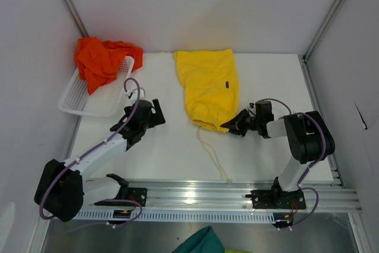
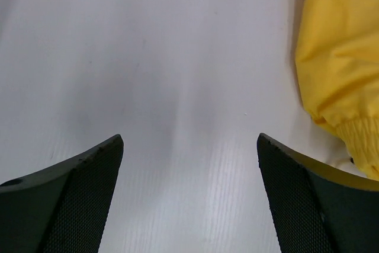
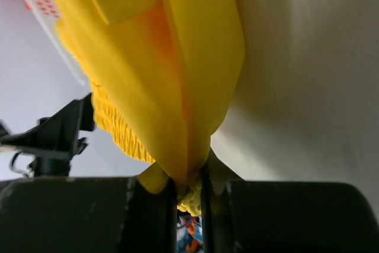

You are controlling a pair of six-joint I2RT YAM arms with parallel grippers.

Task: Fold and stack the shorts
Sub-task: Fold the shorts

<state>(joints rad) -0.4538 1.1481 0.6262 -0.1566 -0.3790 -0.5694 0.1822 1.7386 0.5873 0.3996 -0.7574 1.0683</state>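
as the right pincer clamps the yellow shorts, the wide, empty left pincer should take the waistband's other corner.

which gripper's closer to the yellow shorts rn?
Right. The right gripper is clamped on the yellow shorts at their near waistband edge. The left gripper hangs open over the table, off to their left, not touching.
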